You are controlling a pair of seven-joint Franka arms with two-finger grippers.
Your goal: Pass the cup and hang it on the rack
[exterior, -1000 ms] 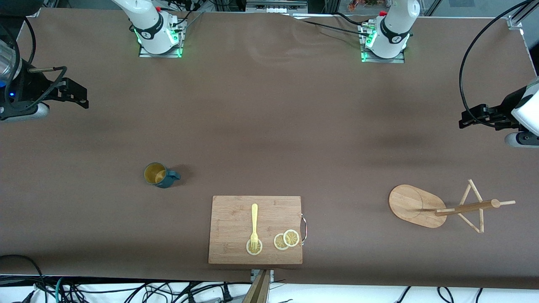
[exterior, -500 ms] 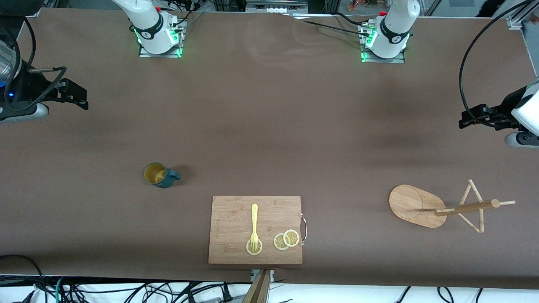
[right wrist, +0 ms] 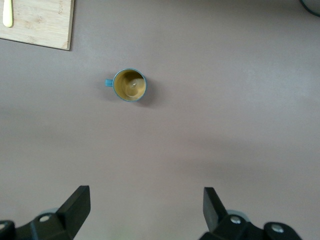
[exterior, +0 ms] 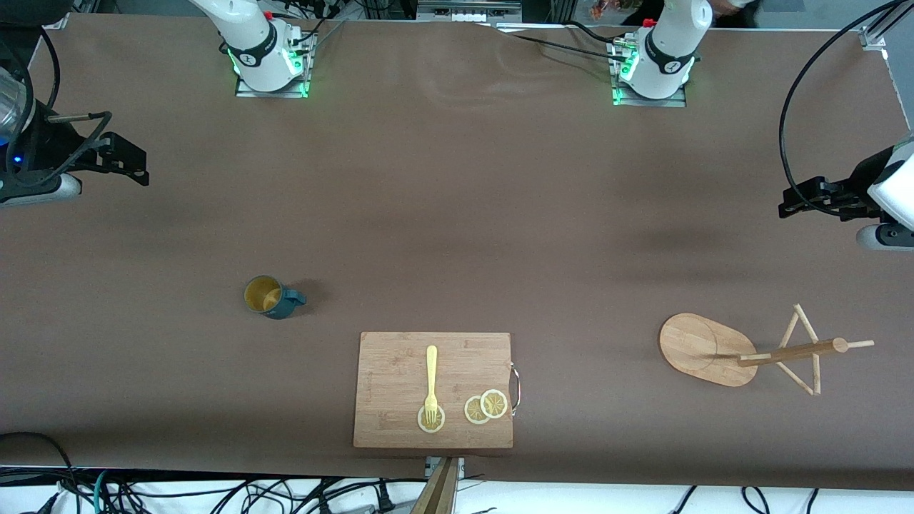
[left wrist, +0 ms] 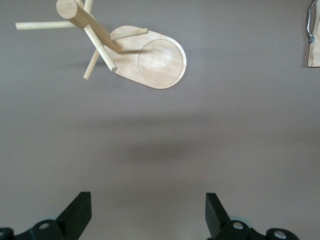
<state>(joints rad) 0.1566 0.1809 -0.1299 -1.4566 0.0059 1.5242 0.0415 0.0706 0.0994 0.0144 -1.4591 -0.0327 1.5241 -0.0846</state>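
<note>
Both sets of jaws stand wide apart and hold nothing. The right gripper [exterior: 139, 165] hangs over the bare brown surface [exterior: 457, 214] at the right arm's end, and its wrist view shows its two dark fingertips [right wrist: 75, 205] spread with only the surface between them. The left gripper [exterior: 789, 203] hangs over the left arm's end in the same way, with spread fingertips [left wrist: 77, 210] and nothing between them.

The cup [exterior: 271, 297] stands upright on the surface toward the right arm's end, its ochre inside facing up and its handle pointing toward the cutting board. It is well apart from the right gripper, with open surface around it on all sides.

The rack [exterior: 742, 351] stands on its oval base toward the left arm's end, its pole and thin pegs free of any load.

Between cup and rack, nearer to the front camera than either, lies a wooden cutting board [exterior: 400, 371] with a metal handle [exterior: 515, 389] on the edge toward the rack. On the board lie a yellow fork [exterior: 431, 378], its tines resting on one lemon slice [exterior: 431, 420], and two more lemon slices [exterior: 487, 407] overlapping each other beside it. The board is low and flat, and nothing else lies on the surface between the cup and the rack.
</note>
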